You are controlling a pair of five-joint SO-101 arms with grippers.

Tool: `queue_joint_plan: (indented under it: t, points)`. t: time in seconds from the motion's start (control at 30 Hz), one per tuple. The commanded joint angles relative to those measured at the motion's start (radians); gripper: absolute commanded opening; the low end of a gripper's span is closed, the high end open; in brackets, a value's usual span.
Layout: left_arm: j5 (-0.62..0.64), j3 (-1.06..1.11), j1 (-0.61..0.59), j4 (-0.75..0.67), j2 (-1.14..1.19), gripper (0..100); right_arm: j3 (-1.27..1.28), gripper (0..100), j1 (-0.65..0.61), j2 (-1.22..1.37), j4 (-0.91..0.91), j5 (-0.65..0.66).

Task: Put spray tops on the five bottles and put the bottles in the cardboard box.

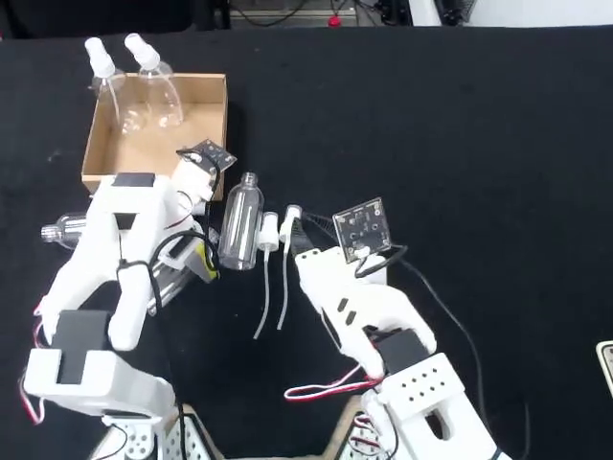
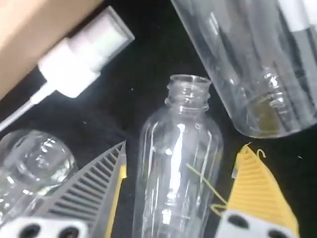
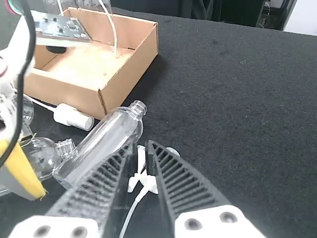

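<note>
Two capped bottles (image 1: 144, 91) lie in the cardboard box (image 1: 209, 91). My left gripper (image 2: 183, 148) is open, its grey and yellow fingers on either side of an uncapped clear bottle (image 2: 181, 173) without pressing it. A loose spray top (image 2: 81, 59) lies by the box wall (image 2: 34, 29). A larger uncapped bottle (image 1: 239, 225) lies mid-table, also seen from the right wrist as bottle (image 3: 101, 141). My right gripper (image 3: 141, 147) is shut and empty near a white spray top (image 3: 141, 166) beside that bottle. A second spray top (image 1: 268, 235) with its tube lies next to it.
Another uncapped bottle (image 1: 62, 230) lies left of the left arm, and a third bottle neck (image 3: 59, 147) shows near the yellow finger. Open black table stretches to the right and far side. A small object (image 1: 606, 356) sits at the right edge.
</note>
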Motion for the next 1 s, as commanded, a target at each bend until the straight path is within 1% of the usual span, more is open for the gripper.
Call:
queue_joint_plan:
  t: [0.0,0.1,0.27,0.33,0.43,0.57,0.67,0.77,0.97]
  points:
    - [0.003,-0.018,0.002,-0.025,0.006,33,-0.019,3.5,-0.012,-0.015,-0.018,-0.002]
    - [0.003,-0.016,0.005,-0.023,0.011,32,-0.019,3.5,-0.012,-0.015,-0.018,-0.002]
    - [0.003,-0.016,0.01,-0.017,0.002,16,-0.019,3.5,-0.012,-0.015,-0.018,-0.002]
    - [0.003,-0.016,0.012,-0.015,0.002,12,-0.019,3.5,-0.012,-0.015,-0.018,-0.002]
    - [0.003,-0.01,0.013,-0.011,0.0,13,-0.019,3.5,-0.012,-0.015,-0.018,-0.002]
    - [0.005,-0.022,0.008,0.104,-0.008,13,-0.019,3.5,-0.012,-0.015,-0.018,-0.002]
    - [0.005,0.004,0.002,0.166,-0.063,13,-0.019,3.5,-0.012,-0.015,-0.018,-0.002]
    - [0.003,0.067,0.001,0.189,-0.166,13,-0.019,3.5,-0.012,-0.015,-0.018,-0.002]
    - [0.023,0.232,-0.002,0.181,-0.437,13,-0.022,3.5,-0.008,-0.015,-0.018,-0.005]
